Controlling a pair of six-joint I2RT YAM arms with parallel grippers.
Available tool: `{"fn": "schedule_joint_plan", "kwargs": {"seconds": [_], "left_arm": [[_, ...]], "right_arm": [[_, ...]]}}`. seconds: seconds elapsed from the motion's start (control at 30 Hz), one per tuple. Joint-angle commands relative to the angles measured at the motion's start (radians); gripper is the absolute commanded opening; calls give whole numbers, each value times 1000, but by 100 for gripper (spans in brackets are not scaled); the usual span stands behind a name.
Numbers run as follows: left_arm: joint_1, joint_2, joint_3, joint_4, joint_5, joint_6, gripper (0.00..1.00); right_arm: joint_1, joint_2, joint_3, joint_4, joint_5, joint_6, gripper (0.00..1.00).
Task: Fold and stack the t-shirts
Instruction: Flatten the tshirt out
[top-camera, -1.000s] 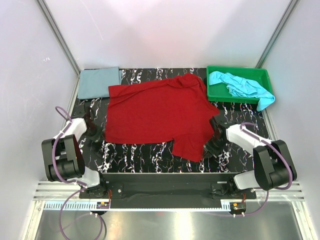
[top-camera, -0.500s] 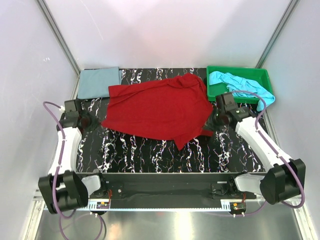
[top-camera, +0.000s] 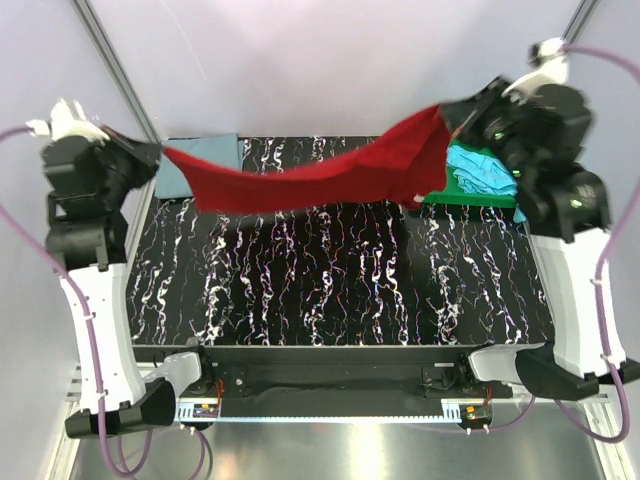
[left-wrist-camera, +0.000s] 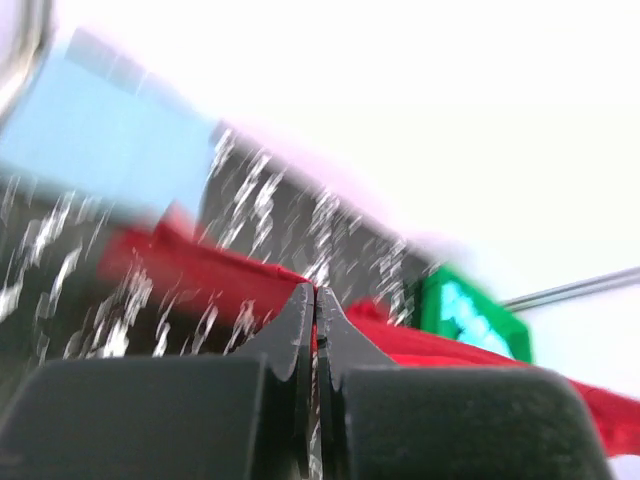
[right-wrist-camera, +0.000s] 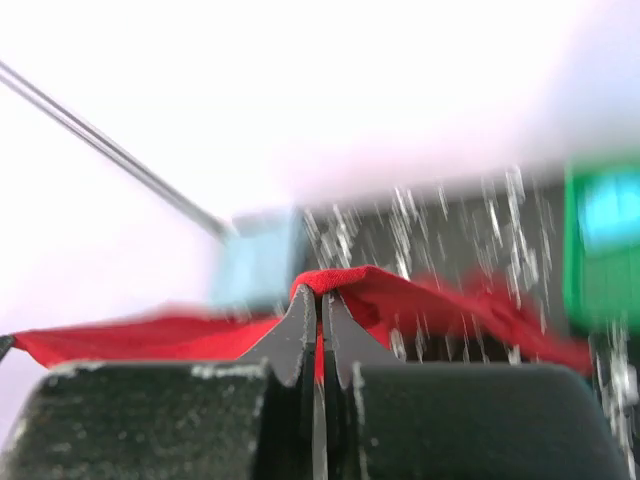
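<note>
The deep red t-shirt (top-camera: 320, 180) hangs stretched in the air above the back of the table, sagging in the middle. My left gripper (top-camera: 160, 152) is shut on its left end, and red cloth (left-wrist-camera: 200, 275) shows between the tips in the left wrist view. My right gripper (top-camera: 447, 107) is shut on the right end, high up, with the cloth (right-wrist-camera: 400, 295) folded over its tips. A folded grey-blue t-shirt (top-camera: 205, 150) lies at the back left, partly behind the red one. The light turquoise t-shirt (top-camera: 482, 168) sits crumpled in the tray.
A green plastic tray (top-camera: 460, 190) stands at the back right, under the right arm. The black marbled table (top-camera: 340, 280) lies below the raised shirt. White walls and metal corner posts close in the sides and back.
Both arms have risen from table level and swung up and back. The red t-shirt has been lifted off the table and pulled taut between the grippers.
</note>
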Motion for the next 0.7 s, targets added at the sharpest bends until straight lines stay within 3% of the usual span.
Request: {"fn": "schedule_joint_plan", "kwargs": {"seconds": [0.0, 0.17, 0.37, 0.67], "left_arm": [[-41, 12, 217, 57, 60, 111, 0], [-156, 8, 467, 48, -9, 253, 0], [-342, -30, 655, 13, -142, 336, 0], [-544, -170, 684, -7, -354, 474, 0]], "right_arm": [[-6, -30, 150, 120, 15, -103, 0], [-6, -43, 345, 125, 17, -169, 0], [-6, -83, 541, 69, -12, -161, 0], [-6, -218, 546, 36, -3, -90, 0]]}}
